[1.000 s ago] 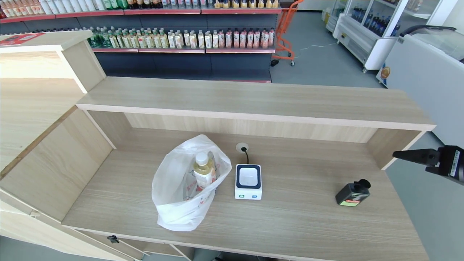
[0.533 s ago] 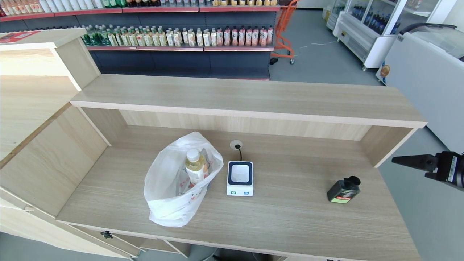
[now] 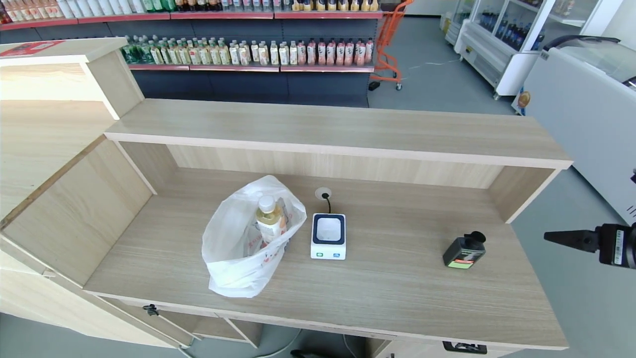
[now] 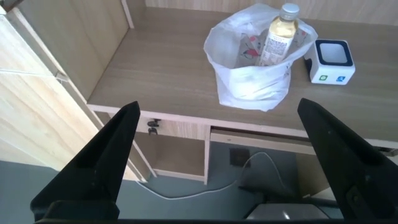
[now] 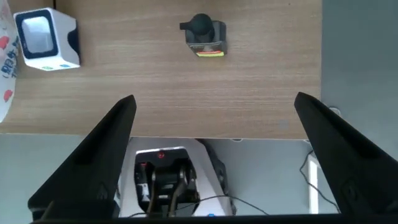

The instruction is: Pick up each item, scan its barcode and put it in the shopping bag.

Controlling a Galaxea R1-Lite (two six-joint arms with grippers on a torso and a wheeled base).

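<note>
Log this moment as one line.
white plastic shopping bag: holds yellow drink bottle; black pump bottle: on wooden counter; left gripper: open; right gripper: open

Light bright and even, coming from overhead. Shadows soft: a faint dark rim at the foot of the shopping bag (image 3: 233, 258) and the black bottle (image 3: 462, 251), mild shade under the counter's upper ledge (image 3: 338, 129). Pale glare on the scanner (image 3: 328, 236) window and the freezer (image 3: 591, 94) lid; head view bows straight edges toward its corners.
</note>
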